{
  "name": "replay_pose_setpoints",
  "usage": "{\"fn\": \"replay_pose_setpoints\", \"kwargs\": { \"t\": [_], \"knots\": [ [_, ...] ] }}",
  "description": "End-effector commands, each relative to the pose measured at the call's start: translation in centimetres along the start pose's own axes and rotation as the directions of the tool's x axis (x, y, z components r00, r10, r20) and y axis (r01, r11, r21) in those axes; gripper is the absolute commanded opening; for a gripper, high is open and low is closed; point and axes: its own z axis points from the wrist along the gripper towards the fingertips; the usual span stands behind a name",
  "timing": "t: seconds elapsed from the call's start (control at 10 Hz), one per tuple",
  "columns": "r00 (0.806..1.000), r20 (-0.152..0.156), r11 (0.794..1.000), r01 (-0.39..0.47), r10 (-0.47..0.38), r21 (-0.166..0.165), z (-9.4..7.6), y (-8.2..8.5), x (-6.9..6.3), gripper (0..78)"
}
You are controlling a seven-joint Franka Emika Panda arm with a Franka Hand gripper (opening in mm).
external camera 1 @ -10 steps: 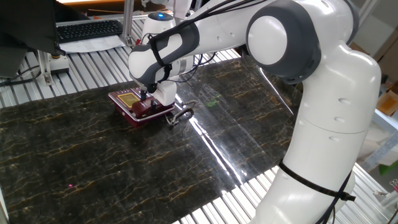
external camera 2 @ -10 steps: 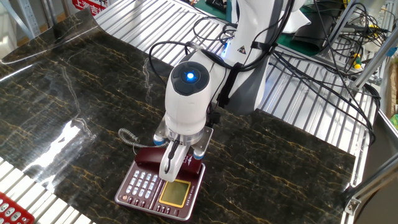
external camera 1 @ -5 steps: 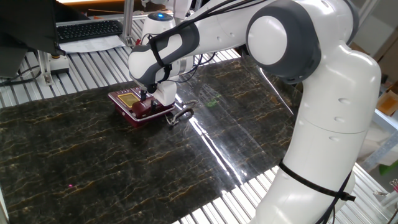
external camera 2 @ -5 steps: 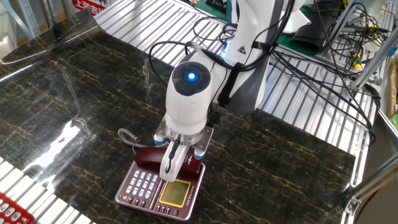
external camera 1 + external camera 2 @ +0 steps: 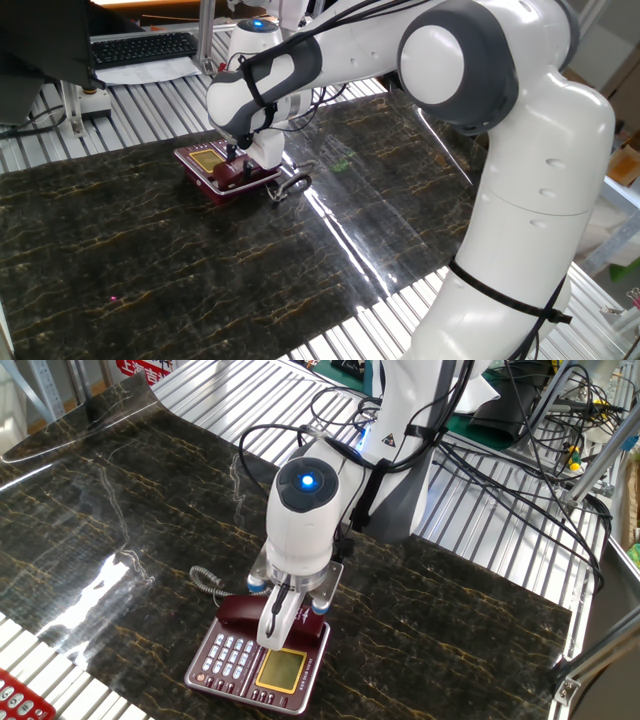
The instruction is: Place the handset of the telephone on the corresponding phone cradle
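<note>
The dark red telephone (image 5: 240,660) lies flat on the black marble table, pale keys and yellowish display (image 5: 280,668) facing up. The maroon handset (image 5: 240,610) lies along the phone cradle, the strip at the base's far edge, which it mostly hides. Its coiled cord (image 5: 205,582) trails off to the left. My gripper (image 5: 285,615) points straight down over the handset, its two black fingers astride it. In the one fixed view the gripper (image 5: 240,158) sits on the handset (image 5: 238,176) at the telephone (image 5: 205,160).
A corner of a brighter red phone (image 5: 15,695) shows at the lower left edge. Cables (image 5: 520,450) hang behind my arm over the ribbed metal bench. A keyboard (image 5: 145,47) and monitor stand lie beyond the table's far side.
</note>
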Motion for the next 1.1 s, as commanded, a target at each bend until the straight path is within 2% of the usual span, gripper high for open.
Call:
{"fn": "replay_pose_setpoints", "kwargs": {
  "t": [0.1, 1.1],
  "knots": [
    [1.000, -0.003, 1.000, 0.003, -0.003, -0.003, -0.26, 0.13, 0.00, 1.1],
    [1.000, -0.008, 1.000, 0.008, -0.008, -0.005, -0.30, 0.16, 0.10, 1.1]
  ]
}}
